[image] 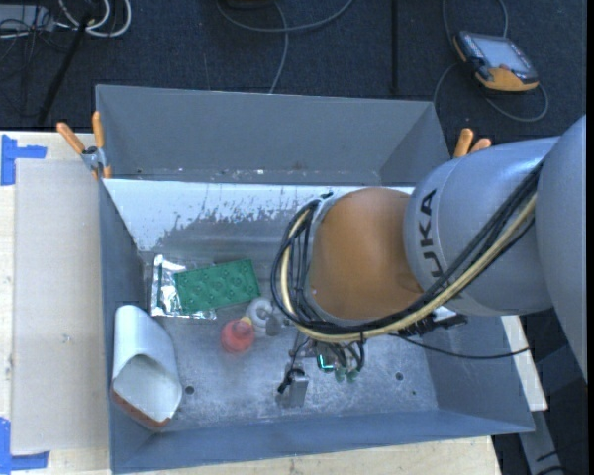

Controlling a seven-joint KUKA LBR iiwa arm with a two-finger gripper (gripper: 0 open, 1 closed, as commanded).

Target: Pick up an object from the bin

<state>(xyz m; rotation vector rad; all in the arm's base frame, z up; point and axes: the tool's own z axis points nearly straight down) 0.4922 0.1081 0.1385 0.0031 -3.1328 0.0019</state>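
My gripper hangs low over the bin floor, right of centre near the front wall, under the arm's orange cover. Nothing shows in it. The closest loose thing is a small red rounded object, a short way to its upper left and apart from it. A small grey rounded piece lies just right of and above the red one, partly under the arm's cables.
A green studded plate rests on a silver foil packet at the left middle. A white cup lies on its side in the front left corner. The arm's orange cover and cables hide the bin's right middle.
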